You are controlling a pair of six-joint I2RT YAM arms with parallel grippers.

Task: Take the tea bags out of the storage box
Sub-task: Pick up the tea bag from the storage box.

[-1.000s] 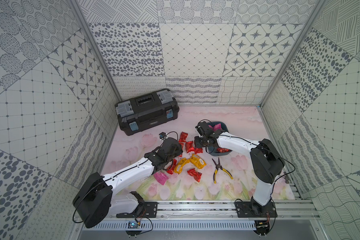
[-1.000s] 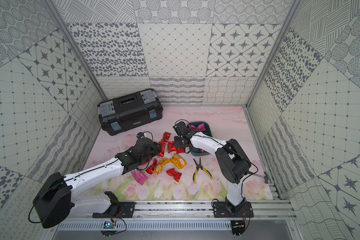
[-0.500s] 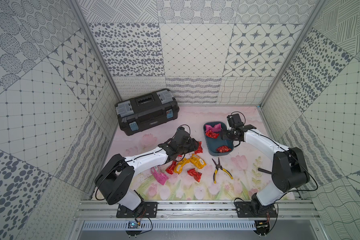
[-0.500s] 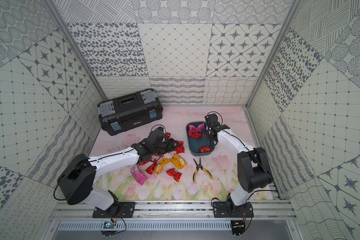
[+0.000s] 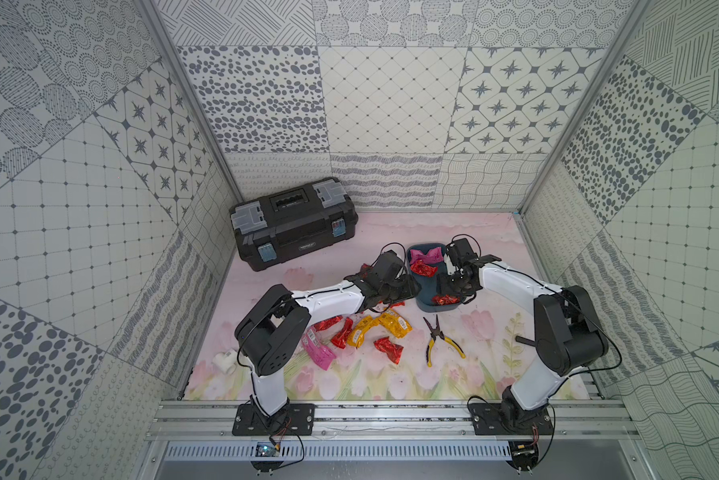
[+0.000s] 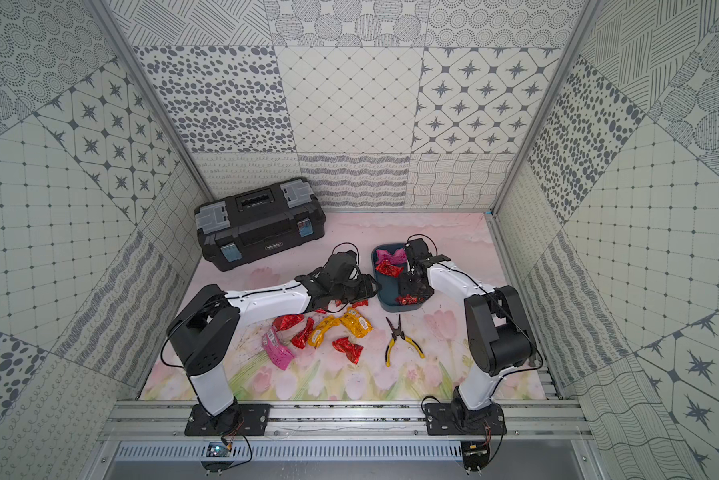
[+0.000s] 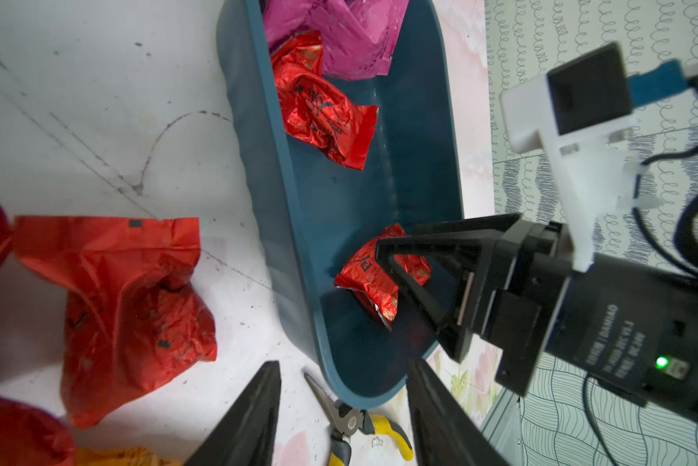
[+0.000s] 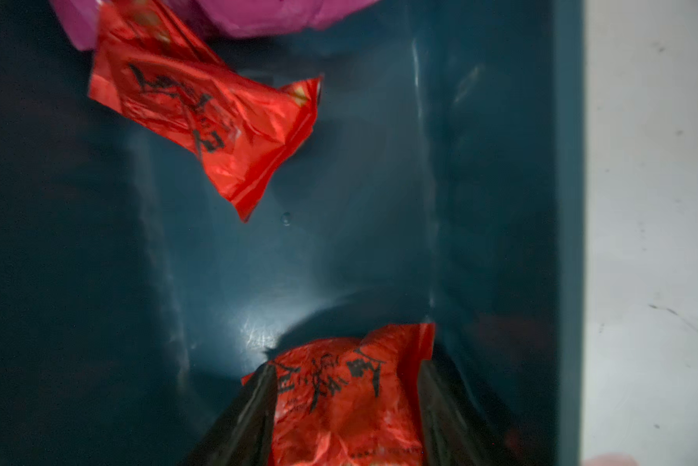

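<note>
The dark blue storage box [image 5: 426,305] stands right of the middle in both top views. Inside lie a pink tea bag [image 7: 339,32], a red tea bag [image 7: 327,117] and, at the near end, another red tea bag [image 8: 339,403]. My right gripper [image 8: 346,365] reaches down into the box, open, with its fingers either side of that near red bag. My left gripper [image 7: 343,363] hovers open and holds nothing, just outside the box's left wall [image 7: 258,161]. Several red tea bags [image 5: 341,334], two yellow ones [image 5: 395,324] and a pink one [image 5: 318,349] lie on the mat.
Yellow-handled pliers [image 5: 436,340] lie on the mat just in front of the box. A black toolbox [image 5: 293,224] stands at the back left. A small white object [image 5: 225,359] sits by the left wall. Patterned walls close in three sides.
My right gripper left the pile of bags, crossed to the box and dropped into its near end around a red bag. My left gripper moved right from the pile to the box's side.
</note>
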